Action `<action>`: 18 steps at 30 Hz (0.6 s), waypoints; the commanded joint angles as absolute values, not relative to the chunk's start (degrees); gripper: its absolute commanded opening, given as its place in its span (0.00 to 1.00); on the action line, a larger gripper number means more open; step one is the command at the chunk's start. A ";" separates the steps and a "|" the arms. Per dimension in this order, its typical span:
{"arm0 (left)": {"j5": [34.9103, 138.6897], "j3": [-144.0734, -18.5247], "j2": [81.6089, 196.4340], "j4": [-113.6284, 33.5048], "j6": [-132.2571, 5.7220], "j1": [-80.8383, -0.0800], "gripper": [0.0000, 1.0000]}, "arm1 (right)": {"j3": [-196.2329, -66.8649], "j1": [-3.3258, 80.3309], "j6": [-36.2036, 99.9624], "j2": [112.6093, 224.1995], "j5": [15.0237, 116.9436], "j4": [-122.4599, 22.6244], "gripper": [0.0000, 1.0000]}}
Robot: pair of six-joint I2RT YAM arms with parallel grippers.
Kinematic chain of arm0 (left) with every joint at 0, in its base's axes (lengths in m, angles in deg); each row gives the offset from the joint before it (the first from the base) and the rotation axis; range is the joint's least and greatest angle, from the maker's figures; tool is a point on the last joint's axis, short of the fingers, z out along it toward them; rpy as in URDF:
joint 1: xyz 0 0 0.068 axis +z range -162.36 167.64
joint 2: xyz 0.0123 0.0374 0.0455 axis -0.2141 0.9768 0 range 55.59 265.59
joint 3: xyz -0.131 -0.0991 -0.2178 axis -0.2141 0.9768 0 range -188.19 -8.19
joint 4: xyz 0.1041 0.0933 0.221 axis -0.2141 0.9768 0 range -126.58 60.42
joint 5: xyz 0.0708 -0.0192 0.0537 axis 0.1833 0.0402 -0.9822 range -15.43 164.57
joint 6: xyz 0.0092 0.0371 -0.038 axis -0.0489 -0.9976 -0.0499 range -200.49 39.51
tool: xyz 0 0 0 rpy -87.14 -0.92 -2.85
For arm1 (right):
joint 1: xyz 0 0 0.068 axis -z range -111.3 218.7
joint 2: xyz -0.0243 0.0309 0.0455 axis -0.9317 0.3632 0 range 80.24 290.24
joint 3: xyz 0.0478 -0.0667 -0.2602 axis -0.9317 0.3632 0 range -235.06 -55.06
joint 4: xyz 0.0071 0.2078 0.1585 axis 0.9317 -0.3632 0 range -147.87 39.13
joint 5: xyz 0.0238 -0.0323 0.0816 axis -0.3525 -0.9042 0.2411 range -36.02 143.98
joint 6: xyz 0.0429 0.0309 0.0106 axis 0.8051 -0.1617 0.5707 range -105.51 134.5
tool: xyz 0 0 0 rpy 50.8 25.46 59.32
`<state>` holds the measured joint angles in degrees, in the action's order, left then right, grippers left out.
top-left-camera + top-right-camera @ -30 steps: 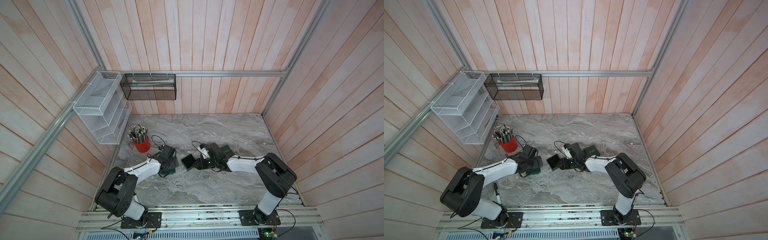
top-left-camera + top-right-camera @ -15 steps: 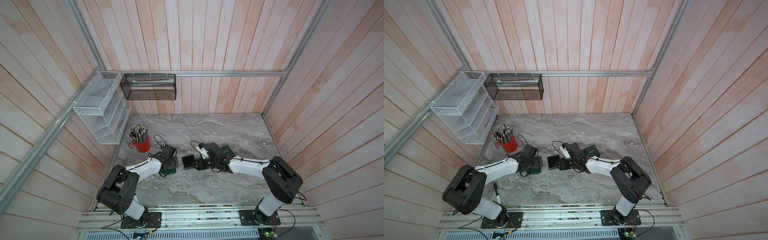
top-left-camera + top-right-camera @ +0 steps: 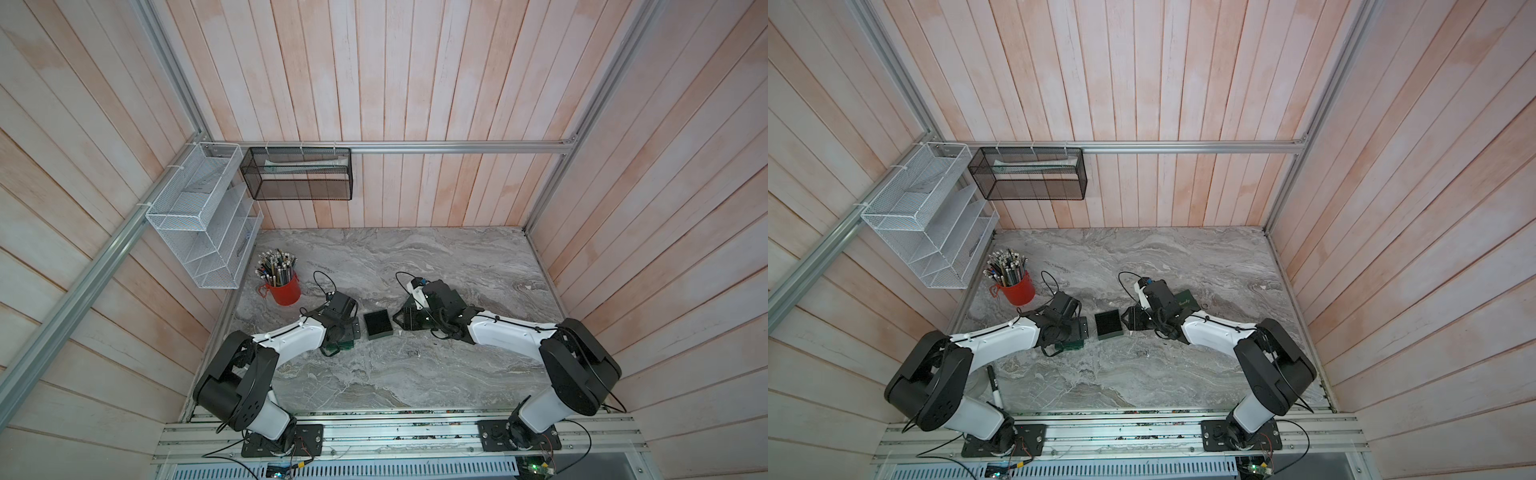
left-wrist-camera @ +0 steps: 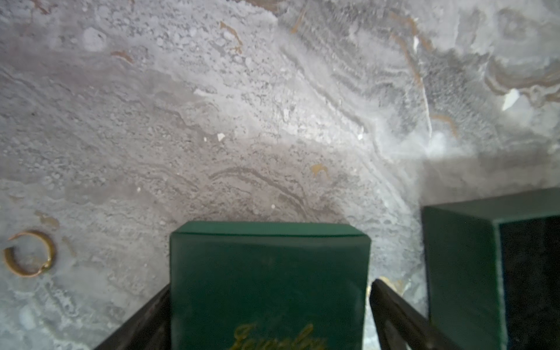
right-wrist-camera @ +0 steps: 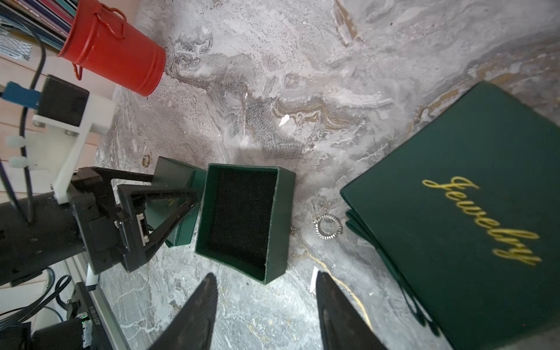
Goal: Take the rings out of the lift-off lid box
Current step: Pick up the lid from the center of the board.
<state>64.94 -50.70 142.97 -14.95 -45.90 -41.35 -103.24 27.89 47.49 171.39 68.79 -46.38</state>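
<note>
The lift-off lid box (image 3: pixel 378 325) (image 3: pixel 1108 325) (image 5: pixel 242 221) (image 4: pixel 463 272) stands open on the marble, its black lining bare. Its green lid (image 4: pixel 269 288) (image 5: pixel 172 194) with gold lettering rests beside it, between the fingers of my left gripper (image 4: pixel 269 306) (image 5: pixel 175 185) (image 3: pixel 351 334), which is open with a thin gap at one finger. Two rings lie on the table: a gold one (image 4: pixel 30 253) (image 5: pixel 146 160) beyond the lid, a silver beaded one (image 5: pixel 327 226) on the box's other side. My right gripper (image 5: pixel 266 288) (image 3: pixel 401 324) (image 3: pixel 1129 322) hovers open and empty by the box's corner.
A flat green "Jewelry" bag (image 5: pixel 469 212) (image 3: pixel 1183 300) lies close beside the silver ring. A red cup of pencils (image 3: pixel 284 286) (image 3: pixel 1017 286) (image 5: pixel 115 48) stands at the back left. A white scrap (image 5: pixel 313 278) sits by one right finger. Wire racks (image 3: pixel 199 216) hang on the walls.
The right arm's elbow has swung outward to the right. The right gripper has risen and drawn back from the box, which has turned a little; the left gripper and the lid stay almost where they were.
</note>
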 commanded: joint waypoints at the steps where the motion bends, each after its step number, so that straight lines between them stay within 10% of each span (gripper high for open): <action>1: 64.97 -48.58 141.09 -13.63 -44.28 -41.90 0.91 | -102.24 28.27 47.63 170.41 67.80 -47.29 0.54; 18: 69.38 -59.38 134.67 -6.11 -41.45 -42.59 0.83 | -97.33 30.35 48.79 165.83 65.24 -43.61 0.54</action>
<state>66.54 -55.18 137.70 -7.74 -42.77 -42.18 -99.07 29.55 47.93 167.79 67.07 -45.55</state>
